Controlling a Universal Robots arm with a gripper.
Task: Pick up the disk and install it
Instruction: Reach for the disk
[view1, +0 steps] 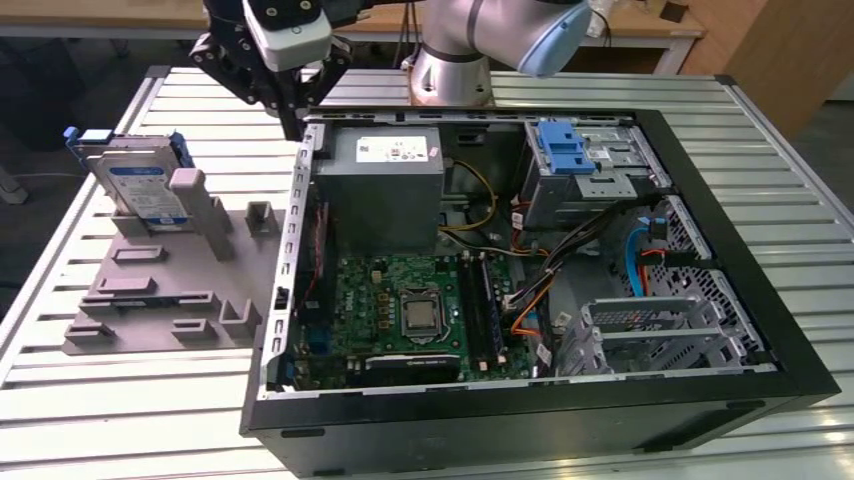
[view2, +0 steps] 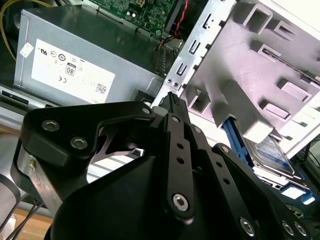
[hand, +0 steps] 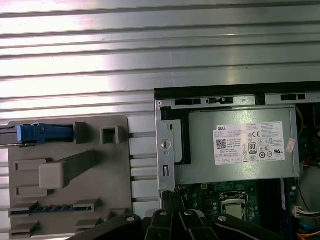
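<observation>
The disk (view1: 140, 185), silver-grey with a blue-and-white label and a blue frame, stands on edge in a grey plastic fixture (view1: 160, 300) at the exterior view's left. In the first wrist view the disk (hand: 45, 132) appears edge-on as a blue strip. In the second wrist view the disk (view2: 270, 155) sits behind the fixture's posts. My gripper (view1: 294, 128) hangs above the far left corner of the open computer case, to the right of the disk and apart from it. In both wrist views the gripper (view2: 172, 100) (hand: 170, 200) is shut, with its tips together and holding nothing.
The open black computer case (view1: 747, 250) lies on a slatted metal table (view1: 107, 400). Inside are a grey power supply (view1: 380, 190), a green motherboard (view1: 400, 310), a drive bay with a blue latch (view1: 567, 150) and a metal drive cage (view1: 654, 330) among cables. The arm's base (view1: 447, 75) stands behind the case.
</observation>
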